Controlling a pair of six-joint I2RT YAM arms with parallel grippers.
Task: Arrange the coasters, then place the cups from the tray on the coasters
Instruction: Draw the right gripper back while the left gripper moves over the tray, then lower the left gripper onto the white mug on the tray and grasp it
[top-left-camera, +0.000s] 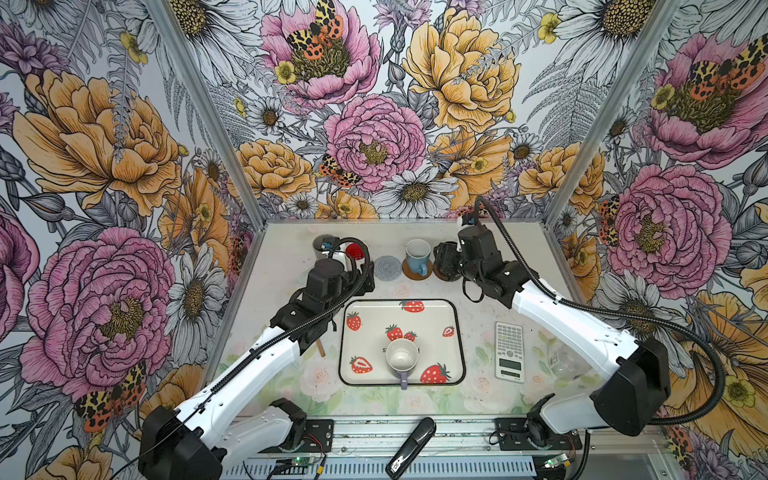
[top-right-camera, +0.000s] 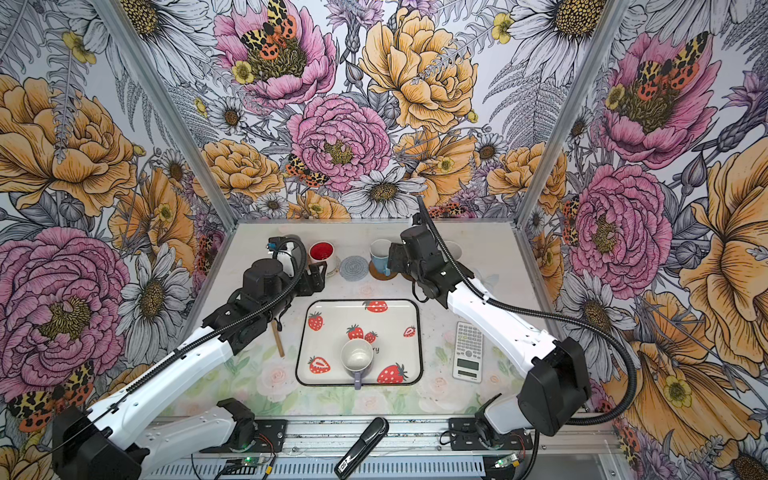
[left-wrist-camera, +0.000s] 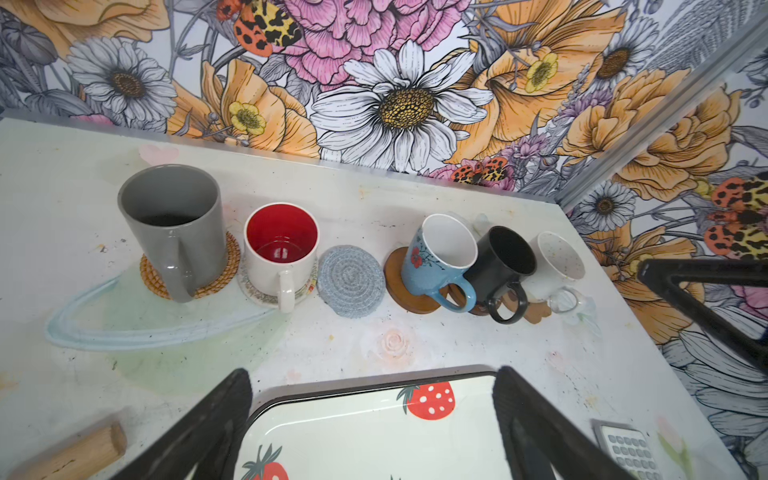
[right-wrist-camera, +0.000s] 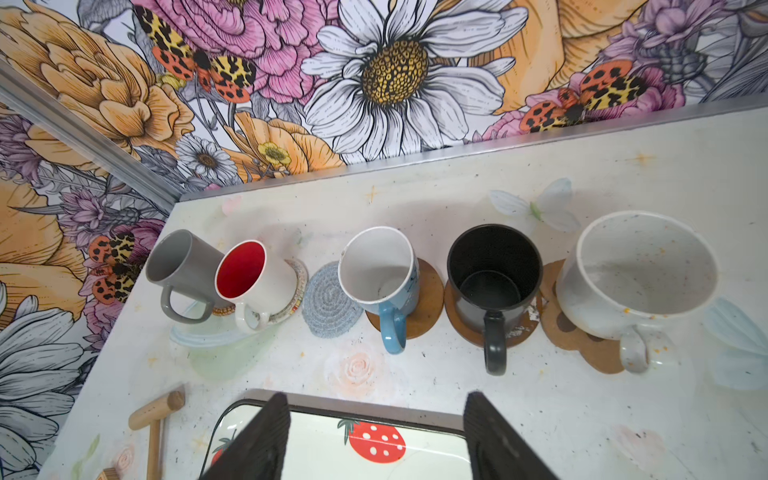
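We count six coasters (right-wrist-camera: 432, 291) in a back row, five carrying mugs (right-wrist-camera: 494, 266). One lavender mug (top-left-camera: 401, 359) stands on the strawberry tray (top-left-camera: 440, 349). Left gripper (left-wrist-camera: 372, 372) and right gripper (right-wrist-camera: 376, 397) stretch toward that row, jaws apart, empty.

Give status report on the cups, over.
Left jaws open, right jaws open, both empty. Lavender mug on tray; grey-blue coaster bare. No obstacle seen.

Floral walls (top-left-camera: 374, 124), pale flower-printed tabletop (top-left-camera: 282, 249)
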